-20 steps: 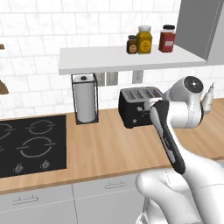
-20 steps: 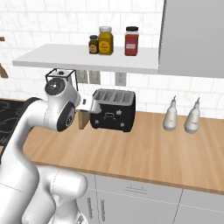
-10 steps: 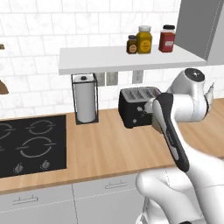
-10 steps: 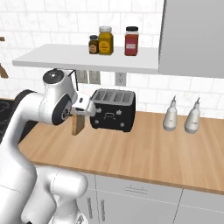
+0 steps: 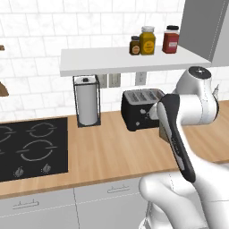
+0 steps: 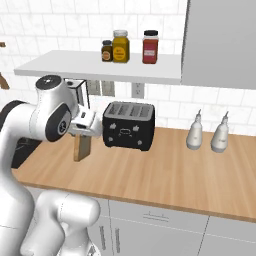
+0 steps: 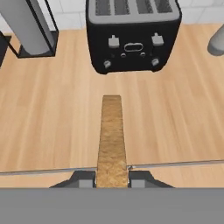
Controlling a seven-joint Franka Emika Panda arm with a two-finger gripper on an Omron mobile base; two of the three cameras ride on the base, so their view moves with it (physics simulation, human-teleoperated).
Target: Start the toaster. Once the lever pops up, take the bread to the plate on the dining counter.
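The gripper [image 7: 112,180] has its jaws clenched on the bread [image 7: 111,138], which hangs edge-on in the hand view, a narrow tan strip reaching toward the toaster [image 7: 132,35]. In the right base view the bread [image 6: 82,147] shows as a brown slab held upright below the white hand, above the table [image 6: 165,175] and just left of the toaster [image 6: 128,125] — not touching it. In the left base view the forearm covers most of the slice; only a dark sliver at the arm's edge may be it, too little to be sure.

The toaster [image 5: 139,108] stands at the back of the table [image 5: 107,152] against the tiled wall, its right end hidden behind the arm. From the hand view its slots look dark and are cut off by the top edge, and the two front levers sit high on the face.

A paper-towel roll [image 5: 86,105] in a black wire frame stands left of the toaster, with a black stovetop [image 5: 31,147] further left, cut by the picture's edge. Three jars [image 6: 127,46] sit on the shelf [image 6: 100,65] above — labels unreadable. Two pale shakers [image 6: 207,135] stand well right of the toaster.
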